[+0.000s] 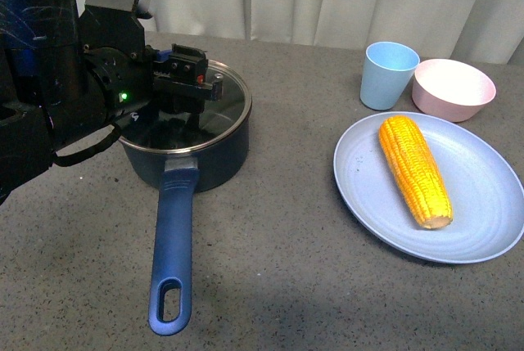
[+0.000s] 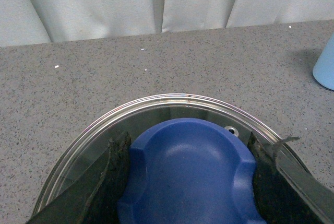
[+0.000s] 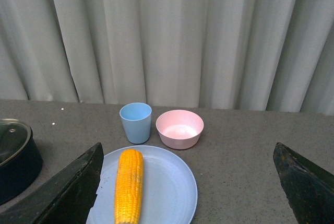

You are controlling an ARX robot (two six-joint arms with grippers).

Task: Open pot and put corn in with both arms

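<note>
Gripping lid knob (image 2: 190,174): left pincer (image 2: 189,185).

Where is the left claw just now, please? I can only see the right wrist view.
Observer: The left claw is down over the pot. It has one finger on each side of the blue knob of the lid, and I can see no gap between them.
Operator: Thank you. Which way does the pot's handle point?
Observer: The handle points toward the robot, with its slotted end nearest us.
</note>
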